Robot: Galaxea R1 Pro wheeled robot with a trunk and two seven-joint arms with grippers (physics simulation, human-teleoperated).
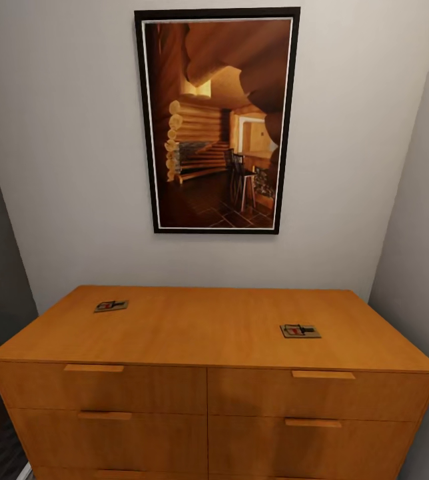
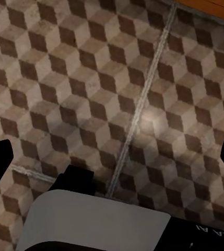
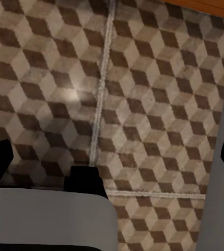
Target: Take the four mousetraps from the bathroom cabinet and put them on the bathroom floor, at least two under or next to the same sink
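Note:
Two mousetraps lie flat on the top of an orange wooden dresser (image 1: 208, 333): one mousetrap (image 1: 111, 306) near its back left, the other mousetrap (image 1: 300, 331) toward the right. Both are small tan slabs with a dark and red part. The white cabinet and the sink are out of view. In the left wrist view my left gripper (image 2: 112, 157) hangs open over the cube-patterned bathroom floor (image 2: 91, 78), holding nothing. In the right wrist view my right gripper (image 3: 112, 157) is open over the same floor tiles (image 3: 158, 104), also with nothing in it.
The dresser has rows of drawers (image 1: 101, 393) and stands against a pale wall with a framed picture (image 1: 218, 120) of a log cabin. Grey walls close in on both sides. An orange strip (image 2: 211, 5) of the dresser's base edges the tiles.

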